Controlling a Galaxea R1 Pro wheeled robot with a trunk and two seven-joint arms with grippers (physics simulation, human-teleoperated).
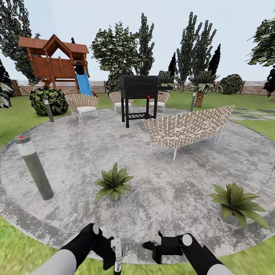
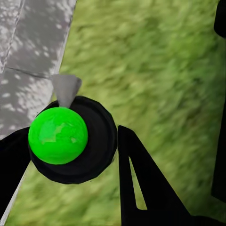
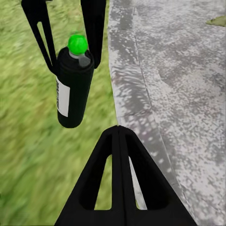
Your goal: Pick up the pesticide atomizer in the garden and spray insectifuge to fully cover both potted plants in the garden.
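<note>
The left gripper (image 1: 116, 254) clasps the pesticide atomizer (image 3: 74, 87) between its two fingers (image 3: 40, 33), as the right wrist view shows: the dark bottle hangs upright over the grass with its white label patch outward and a bright green cap on top. The left wrist view looks straight down on that green cap and pale nozzle, a finger on either side. The right gripper (image 1: 154, 235) is held level just beside it, empty; its jaws are closed. Pick-up therefore appears complete; spraying appears not yet begun, and no mist or wetting shows on either plant. Beyond the arms, on the round stone patio (image 1: 172, 183), the nearer potted plant (image 1: 113, 183) stands ahead and slightly left, the second potted plant (image 1: 236, 202) well apart to the right.
</note>
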